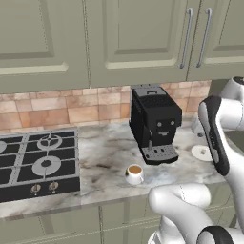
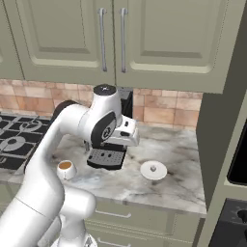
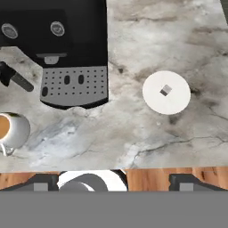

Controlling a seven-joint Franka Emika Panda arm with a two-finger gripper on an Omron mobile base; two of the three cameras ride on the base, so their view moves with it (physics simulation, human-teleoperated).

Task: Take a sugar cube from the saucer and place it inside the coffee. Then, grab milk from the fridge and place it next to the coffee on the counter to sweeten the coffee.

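A white saucer (image 3: 166,92) lies on the marble counter (image 3: 133,133), right of the black coffee machine. A small sugar cube (image 3: 165,90) sits at its middle. The coffee (image 3: 11,129), a white cup of brown liquid, stands in front of the machine toward the hob. My gripper (image 3: 116,182) hangs high over the counter, looking straight down, open with nothing between its fingertips (image 3: 187,181). From the right base camera the hand (image 2: 126,132) is above the machine's tray, left of the saucer (image 2: 153,170) and right of the cup (image 2: 65,168). The milk and the fridge are out of view.
The black coffee machine (image 1: 155,124) stands against the tiled wall. A black gas hob (image 1: 38,159) takes up the counter's left part. Olive-green cabinets (image 1: 133,38) hang overhead. A tall olive panel (image 2: 217,144) and a dark appliance front (image 2: 239,159) bound the counter on the right.
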